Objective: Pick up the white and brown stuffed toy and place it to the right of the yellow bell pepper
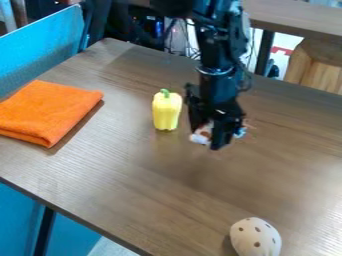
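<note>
The black gripper (212, 131) hangs low over the table, right of its middle toward the back. A small object with white, brown and blue parts (202, 134) is right at the gripper, partly hidden by it and showing on both sides; whether it is held or rests on the table is unclear. Just left of the gripper, a yellow bell pepper (166, 111) with a green stem stands upright, a small gap apart from it.
A folded orange cloth (50, 111) lies at the table's left. Near the front edge at the right is a white egg-shaped object with brown spots (256, 238). The wooden table (153, 185) has blue panels along its left side.
</note>
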Controlling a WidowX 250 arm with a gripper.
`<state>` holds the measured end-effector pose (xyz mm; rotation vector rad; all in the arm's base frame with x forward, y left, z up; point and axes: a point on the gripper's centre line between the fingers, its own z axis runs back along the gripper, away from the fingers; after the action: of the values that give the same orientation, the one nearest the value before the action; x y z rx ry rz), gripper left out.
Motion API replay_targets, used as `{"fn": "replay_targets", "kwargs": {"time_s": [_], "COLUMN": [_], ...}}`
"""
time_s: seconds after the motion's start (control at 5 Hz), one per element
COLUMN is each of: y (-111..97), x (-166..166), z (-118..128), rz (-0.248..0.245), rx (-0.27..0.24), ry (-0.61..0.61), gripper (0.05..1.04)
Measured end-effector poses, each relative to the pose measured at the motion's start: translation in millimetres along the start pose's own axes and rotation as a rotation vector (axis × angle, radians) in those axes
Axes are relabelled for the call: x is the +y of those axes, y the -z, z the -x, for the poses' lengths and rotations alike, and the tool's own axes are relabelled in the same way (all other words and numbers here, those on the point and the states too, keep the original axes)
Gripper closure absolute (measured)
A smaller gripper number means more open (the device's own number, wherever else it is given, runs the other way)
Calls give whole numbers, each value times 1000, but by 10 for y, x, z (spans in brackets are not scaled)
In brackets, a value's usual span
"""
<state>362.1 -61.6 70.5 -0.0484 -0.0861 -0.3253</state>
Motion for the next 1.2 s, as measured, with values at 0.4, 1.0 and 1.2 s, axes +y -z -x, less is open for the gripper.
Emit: {"fn": "replay_targets", "kwargs": {"time_s": [0.4,1.0,1.2], "y": [206,507,496], "x": [-78,-33,-71], "z": [-294,-463,-390], "rz": [0,15,36], "rx": [16,193,178], "ry": [-107,-194,-192], "gripper": [439,393,128]}}
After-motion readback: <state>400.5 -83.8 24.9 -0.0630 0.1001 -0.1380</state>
